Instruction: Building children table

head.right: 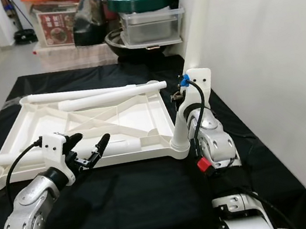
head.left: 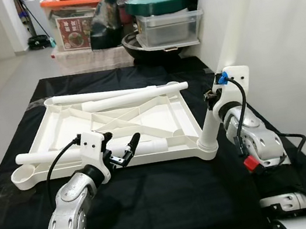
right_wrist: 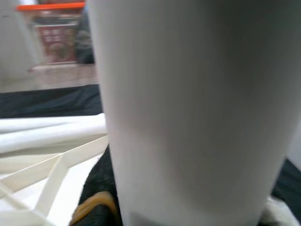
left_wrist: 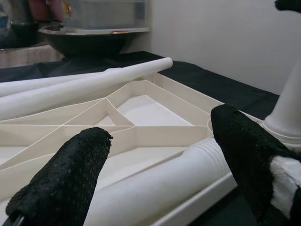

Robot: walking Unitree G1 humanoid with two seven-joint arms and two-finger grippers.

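White tabletop point(head.left: 65, 121) lying upside down on a worktop draped in black cloth point(head.left: 174, 200), ribs and diagonal braces facing up. One white leg point(head.left: 230, 47) standing upright, tilted slightly, in the corner socket point(head.left: 208, 147) nearest the right arm. Right claw point(head.left: 216, 94) closed around that leg partway up; in the right wrist view, the leg's white surface point(right_wrist: 188, 108) pressed close against the lens. Left claw point(head.left: 125, 149) spread wide, hovering just over the near edge of the tabletop, above a loose leg point(head.left: 42, 158) lying along that edge; in the left wrist view, two black fingers point(left_wrist: 61, 183) apart with the loose leg's ridged end between and below them, not touching it as far as can be told. Two more legs point(head.left: 132, 97) resting across the far side of the tabletop, side by side. Round socket point(head.left: 22, 173) empty at the near left corner. Behind the worktop, a green pot point(head.left: 157, 1) stacked on a clear plastic box point(head.left: 170, 27), and an orange-lidded bin point(head.left: 75, 24) to their left. White wall point(head.left: 293, 36) close on the right.
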